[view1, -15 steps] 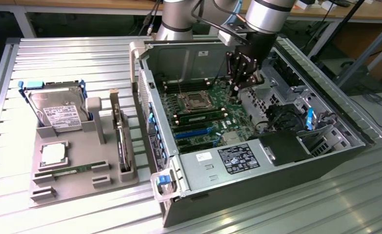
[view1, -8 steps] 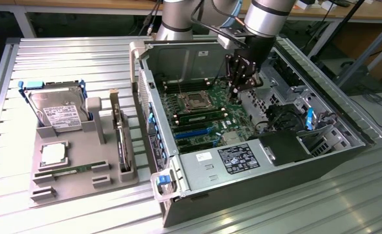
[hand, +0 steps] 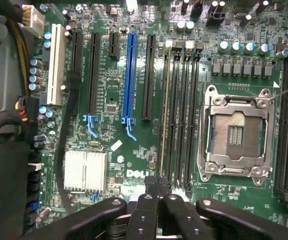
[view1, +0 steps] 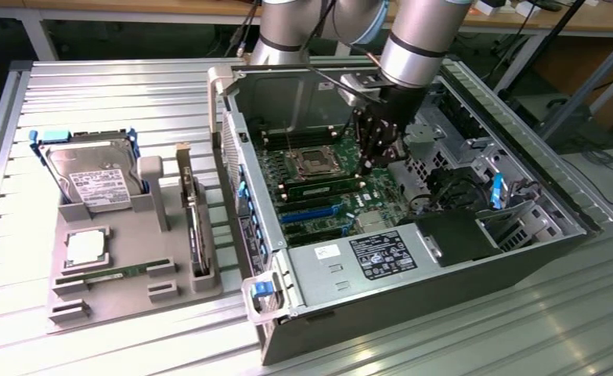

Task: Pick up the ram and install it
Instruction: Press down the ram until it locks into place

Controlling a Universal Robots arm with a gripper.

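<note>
One ram stands on edge in a memory slot beside the empty processor socket, inside the open computer case. In the wrist view this ram shows as a thin yellowish-green edge in the slot farthest from the socket. My gripper reaches down into the case and is shut, with nothing between its fingers. Its fingertips sit right at one end of the seated ram; I cannot tell whether they touch it. A second ram lies in the grey tray at the exterior view's left.
The tray also carries a hard drive, a square silver processor chip and a long dark expansion card. Inside the case, black cables, a silver heatsink and case walls crowd the motherboard.
</note>
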